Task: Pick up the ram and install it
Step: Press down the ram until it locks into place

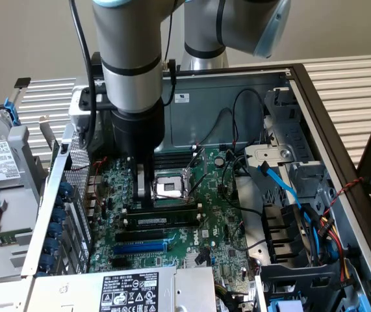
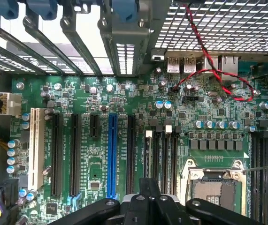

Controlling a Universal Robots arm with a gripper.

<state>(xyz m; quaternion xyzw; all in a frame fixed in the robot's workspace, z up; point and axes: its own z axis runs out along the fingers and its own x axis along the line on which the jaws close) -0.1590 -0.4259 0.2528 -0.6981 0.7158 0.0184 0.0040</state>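
One ram lies crosswise, seated on motherboard.

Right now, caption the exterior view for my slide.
Robot tool shut, hovering above the ram in a motherboard memory slot.

Directly below the closed pincer lie the ram and black memory slots, the CPU socket beside it, the perforated metal cage and tangled cables hemming either flank.
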